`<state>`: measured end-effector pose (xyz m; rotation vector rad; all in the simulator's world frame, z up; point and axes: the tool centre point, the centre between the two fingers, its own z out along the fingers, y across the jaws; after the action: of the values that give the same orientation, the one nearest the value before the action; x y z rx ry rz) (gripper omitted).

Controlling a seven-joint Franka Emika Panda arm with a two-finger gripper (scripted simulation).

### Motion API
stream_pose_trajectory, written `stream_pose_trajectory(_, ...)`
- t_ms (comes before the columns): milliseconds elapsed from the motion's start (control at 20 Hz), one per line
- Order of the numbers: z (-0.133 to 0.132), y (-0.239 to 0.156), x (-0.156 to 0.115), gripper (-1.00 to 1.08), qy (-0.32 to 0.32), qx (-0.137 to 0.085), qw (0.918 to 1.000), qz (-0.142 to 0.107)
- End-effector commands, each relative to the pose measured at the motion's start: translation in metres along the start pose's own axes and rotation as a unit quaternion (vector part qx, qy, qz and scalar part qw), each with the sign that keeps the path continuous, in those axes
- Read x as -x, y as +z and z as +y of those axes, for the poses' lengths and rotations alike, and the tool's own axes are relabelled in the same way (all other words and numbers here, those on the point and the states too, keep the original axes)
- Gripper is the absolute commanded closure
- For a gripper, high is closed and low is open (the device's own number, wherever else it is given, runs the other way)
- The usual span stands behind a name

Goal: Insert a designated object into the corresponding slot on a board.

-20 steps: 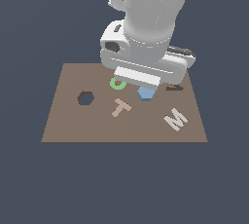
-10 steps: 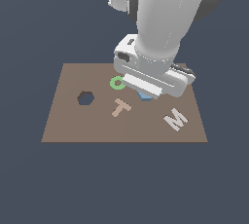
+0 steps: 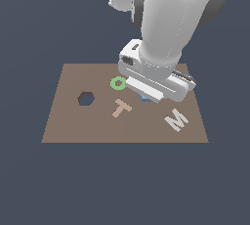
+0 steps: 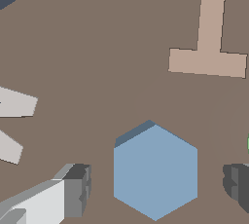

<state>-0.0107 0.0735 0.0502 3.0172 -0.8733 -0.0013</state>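
- Tool (image 4: 155, 184) spread wide, one finger (image 4: 78, 191) each side of blue hexagon block (image 4: 155, 172), not touching.
- Block flat on board (image 3: 68, 116).
- Hexagon slot (image 3: 86, 99) well apart from tool.

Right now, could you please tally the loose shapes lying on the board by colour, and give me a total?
Light blue: 1, the hexagonal block, between the open gripper's fingers
Total: 1 loose shape on the brown board; its hexagonal slot is unfilled.
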Motion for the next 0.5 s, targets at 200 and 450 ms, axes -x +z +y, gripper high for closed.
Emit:
stream_pose_trajectory(200, 0.000, 0.008, 0.000, -0.92, 0.001, 0.000, 1.0000, 0.000)
stream_pose_trajectory(450, 0.000, 0.020, 0.000, -0.92, 0.002, 0.000, 1.0000, 0.000)
